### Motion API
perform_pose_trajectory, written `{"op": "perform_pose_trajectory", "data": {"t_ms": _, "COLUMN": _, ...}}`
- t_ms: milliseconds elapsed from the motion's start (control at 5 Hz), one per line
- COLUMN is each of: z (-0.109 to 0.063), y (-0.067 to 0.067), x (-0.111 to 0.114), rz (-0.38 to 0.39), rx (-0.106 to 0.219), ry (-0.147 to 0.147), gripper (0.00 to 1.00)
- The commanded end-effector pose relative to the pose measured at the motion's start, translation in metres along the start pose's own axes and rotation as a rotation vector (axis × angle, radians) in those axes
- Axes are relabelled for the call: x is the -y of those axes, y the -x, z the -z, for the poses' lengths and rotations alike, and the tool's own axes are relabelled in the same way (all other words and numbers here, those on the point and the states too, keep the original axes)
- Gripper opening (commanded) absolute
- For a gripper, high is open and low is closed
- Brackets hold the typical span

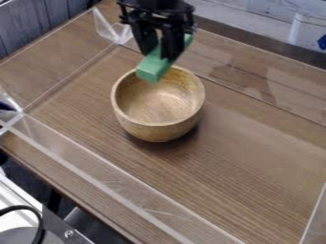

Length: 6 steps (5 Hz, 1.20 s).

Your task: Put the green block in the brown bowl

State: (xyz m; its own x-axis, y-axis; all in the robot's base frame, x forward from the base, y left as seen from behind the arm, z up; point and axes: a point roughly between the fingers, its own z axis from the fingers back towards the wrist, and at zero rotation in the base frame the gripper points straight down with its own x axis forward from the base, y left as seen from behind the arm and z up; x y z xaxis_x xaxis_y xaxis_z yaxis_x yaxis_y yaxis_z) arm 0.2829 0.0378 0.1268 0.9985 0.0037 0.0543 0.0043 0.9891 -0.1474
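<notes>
Cam view: I've got the grn block [154,68] clamped btwn the fingertips of my gripper [160,50], block tilted, up in the air at the far side of the brn bowl [158,117]. Its lower end overlaps the bowl's far rim in this view; can't tell the exact height above it. Upper end of the block is partly hidden by the fingers. Bowl sits upright on the wood table [237,159], inside in plain sight, pale wood w/ grain. Arm comes in from the far side, dark & blurry up there. Clear plastic panel's edge runs along the table, left of the bowl. Near left corner: blk cable & a white part, only partly in view.
</notes>
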Motion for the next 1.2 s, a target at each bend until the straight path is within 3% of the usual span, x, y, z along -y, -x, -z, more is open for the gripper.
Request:
{"op": "perform_pose_trajectory", "data": {"t_ms": 0, "z": -0.008, "y": -0.003, "x": 0.016, "rz": 0.030, "rx": 0.042, "ry": -0.010, "gripper": 0.00}}
{"op": "perform_pose_trajectory", "data": {"t_ms": 400, "z": -0.007, "y": 0.000, "x": -0.030, "rz": -0.010, "rx": 0.043, "ry": -0.040, "gripper": 0.00}}
{"op": "perform_pose_trajectory", "data": {"t_ms": 800, "z": -0.001, "y": -0.008, "x": 0.006, "rz": 0.032, "rx": 0.026, "ry": -0.009, "gripper": 0.00}}
{"op": "perform_pose_trajectory", "data": {"t_ms": 1000, "z": 0.002, "y": -0.005, "x": -0.011, "rz": 0.021, "rx": 0.022, "ry": -0.017, "gripper": 0.00}}
